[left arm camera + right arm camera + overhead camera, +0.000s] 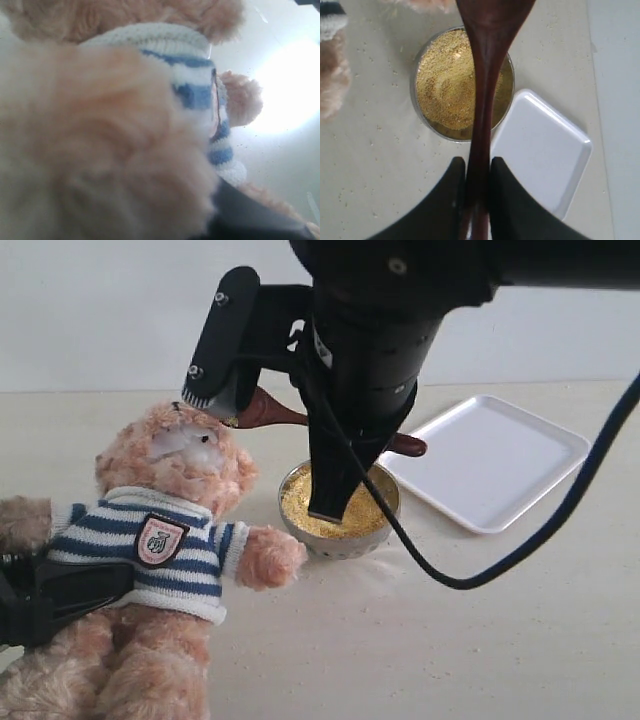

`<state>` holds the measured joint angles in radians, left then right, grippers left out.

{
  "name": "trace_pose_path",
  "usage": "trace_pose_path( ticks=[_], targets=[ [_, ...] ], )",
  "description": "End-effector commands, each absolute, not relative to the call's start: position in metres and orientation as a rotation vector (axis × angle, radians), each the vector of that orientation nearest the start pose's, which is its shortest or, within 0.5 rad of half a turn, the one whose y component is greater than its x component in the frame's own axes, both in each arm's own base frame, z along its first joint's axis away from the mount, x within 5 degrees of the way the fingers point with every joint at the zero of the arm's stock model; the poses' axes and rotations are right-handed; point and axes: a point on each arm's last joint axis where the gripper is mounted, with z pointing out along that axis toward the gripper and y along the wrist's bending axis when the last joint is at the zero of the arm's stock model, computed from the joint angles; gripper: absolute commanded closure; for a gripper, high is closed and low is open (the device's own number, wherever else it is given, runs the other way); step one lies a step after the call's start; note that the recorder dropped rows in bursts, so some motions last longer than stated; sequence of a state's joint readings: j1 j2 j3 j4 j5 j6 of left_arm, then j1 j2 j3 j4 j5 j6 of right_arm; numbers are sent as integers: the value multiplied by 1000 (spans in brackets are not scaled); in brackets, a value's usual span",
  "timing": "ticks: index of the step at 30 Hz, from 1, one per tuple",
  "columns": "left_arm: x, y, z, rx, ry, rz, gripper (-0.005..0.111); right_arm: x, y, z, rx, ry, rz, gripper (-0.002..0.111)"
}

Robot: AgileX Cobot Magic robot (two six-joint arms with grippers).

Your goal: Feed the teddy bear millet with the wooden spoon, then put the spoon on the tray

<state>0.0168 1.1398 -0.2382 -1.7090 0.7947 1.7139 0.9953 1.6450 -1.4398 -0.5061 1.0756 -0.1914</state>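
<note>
the wooden spoon (485,95), handle pinched in the right end effector (477,167), meets the face of the teddy bear (170,520) by the left edge of the desk (480,640), partly hidden behind the arm (370,350). left end effector (60,595) sits against fur; grip cannot be told.

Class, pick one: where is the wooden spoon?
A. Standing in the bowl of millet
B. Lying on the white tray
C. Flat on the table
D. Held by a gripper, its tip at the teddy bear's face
D: the right gripper clamps the spoon by its handle, and the tip is at the face of the teddy bear.
</note>
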Motion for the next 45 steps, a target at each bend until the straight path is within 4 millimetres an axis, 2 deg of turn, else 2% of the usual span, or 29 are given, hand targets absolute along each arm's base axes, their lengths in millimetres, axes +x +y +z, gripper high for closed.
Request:
trace_pose_path(
  ticks=[1, 10, 15, 22, 26, 30, 32, 35, 38, 43, 45],
  targets=[
    [157, -63, 190, 350, 2112, -908, 102, 215, 270, 328, -1634, 2032, -332, 108],
    [157, -63, 190, 350, 2112, -908, 102, 210, 270, 326, -1663, 2070, -293, 108],
    [157, -64, 191, 357, 2103, -926, 102, 200, 290, 321, -1730, 1957, -265, 108],
    [153, -68, 196, 392, 2059, -1013, 102, 214, 305, 293, -1785, 1900, -464, 108],
    [152, -70, 197, 405, 2042, -1043, 102, 222, 308, 286, -1810, 1821, -565, 108],
    [152, -70, 198, 406, 2041, -1046, 102, 226, 304, 288, -1800, 1776, -757, 108],
    [152, -70, 197, 405, 2045, -1033, 102, 218, 307, 293, -1795, 1718, -863, 108],
    [152, -70, 197, 405, 2045, -1033, 102, 203, 318, 295, -1816, 1636, -879, 108],
    [152, -70, 197, 405, 2045, -1033, 102, 200, 320, 300, -1776, 1590, -943, 108],
    [152, -70, 197, 405, 2045, -1033, 102, 198, 318, 297, -1729, 1689, -881, 108],
    [152, -70, 197, 413, 2049, -1032, 102, 195, 317, 305, -1661, 1732, -780, 108]
  ],
)
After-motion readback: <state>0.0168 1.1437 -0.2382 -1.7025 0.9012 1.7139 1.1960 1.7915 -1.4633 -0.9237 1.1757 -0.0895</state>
